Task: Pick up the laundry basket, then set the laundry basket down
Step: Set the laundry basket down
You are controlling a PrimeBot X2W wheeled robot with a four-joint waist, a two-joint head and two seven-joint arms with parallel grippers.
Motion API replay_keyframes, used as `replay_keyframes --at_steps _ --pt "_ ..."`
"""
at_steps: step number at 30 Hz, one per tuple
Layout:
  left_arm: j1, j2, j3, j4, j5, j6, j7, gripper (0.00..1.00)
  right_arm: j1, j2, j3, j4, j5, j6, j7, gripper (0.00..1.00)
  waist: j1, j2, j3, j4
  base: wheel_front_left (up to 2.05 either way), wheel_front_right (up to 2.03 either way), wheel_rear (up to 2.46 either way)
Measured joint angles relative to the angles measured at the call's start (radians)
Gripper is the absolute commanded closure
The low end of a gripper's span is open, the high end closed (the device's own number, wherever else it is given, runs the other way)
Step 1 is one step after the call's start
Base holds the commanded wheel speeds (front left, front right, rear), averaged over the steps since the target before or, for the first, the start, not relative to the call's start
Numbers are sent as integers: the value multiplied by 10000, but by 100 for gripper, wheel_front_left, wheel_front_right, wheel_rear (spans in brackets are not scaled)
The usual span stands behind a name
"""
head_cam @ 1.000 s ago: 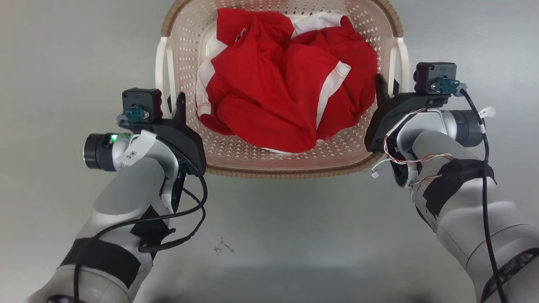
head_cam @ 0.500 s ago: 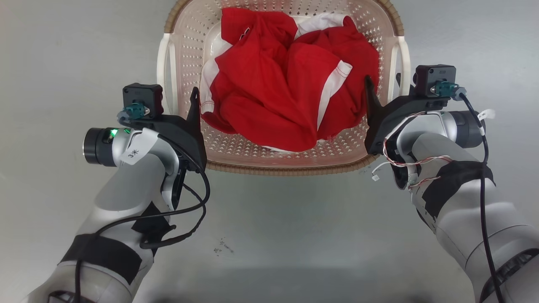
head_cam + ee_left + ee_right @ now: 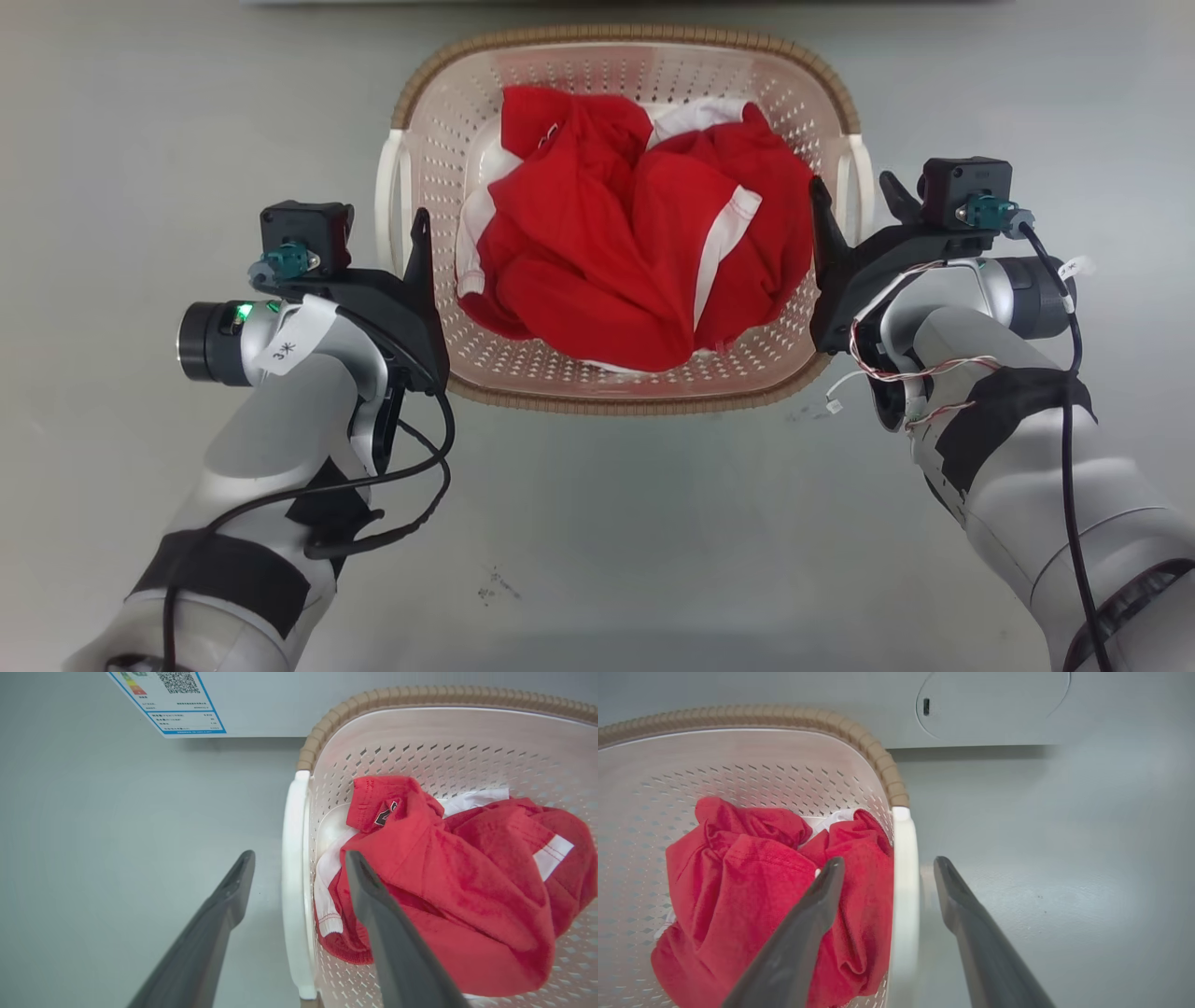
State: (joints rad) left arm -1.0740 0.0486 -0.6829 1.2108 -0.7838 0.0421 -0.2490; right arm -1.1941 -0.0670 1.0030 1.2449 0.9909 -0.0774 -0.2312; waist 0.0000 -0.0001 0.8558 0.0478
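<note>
The laundry basket [image 3: 448, 140] stands on the grey floor, cream with a tan rim, holding a crumpled red and white garment [image 3: 635, 252]. My left gripper [image 3: 397, 233] is open astride the basket's white left handle [image 3: 294, 882], one finger outside over the floor and one inside above the cloth. In the left wrist view, the left gripper [image 3: 300, 858] has gaps on both sides of the handle. My right gripper [image 3: 851, 191] is open the same way around the right handle [image 3: 903, 896]. The right gripper [image 3: 888, 863] has its fingers apart from the handle.
Just beyond the basket is a white appliance front with an energy label [image 3: 173, 700] and a round panel [image 3: 994, 704]. Grey floor [image 3: 597, 523] lies between me and the basket and on both sides of it.
Both grippers opened, each inner finger swinging in over the cloth, releasing the handles. The head view has since shifted, so the basket looks smaller, with its far rim in view.
</note>
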Motion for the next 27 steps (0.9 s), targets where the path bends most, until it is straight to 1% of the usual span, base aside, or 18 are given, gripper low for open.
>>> replay_keyframes --at_steps 6,13,21,27 --pt "478 10 257 -58 -130 -245 -6 0 255 8 -128 2 2 165 -102 0 0 0 -708 -17 0 0 0" --pt "1050 288 709 -706 -159 -341 -6 0 595 4 -353 -119 27 422 -180 0 -1 0 -1663 -76 0 0 0" --pt "2336 575 1350 -1883 -117 -320 -8 0 1426 -19 -894 -750 48 472 -180 0 -2 0 -2807 -195 0 0 0" --pt "3581 679 1804 -2924 234 -46 -8 0 2290 -151 -1381 -1459 -35 466 -180 0 -2 0 -3693 -278 0 0 0"
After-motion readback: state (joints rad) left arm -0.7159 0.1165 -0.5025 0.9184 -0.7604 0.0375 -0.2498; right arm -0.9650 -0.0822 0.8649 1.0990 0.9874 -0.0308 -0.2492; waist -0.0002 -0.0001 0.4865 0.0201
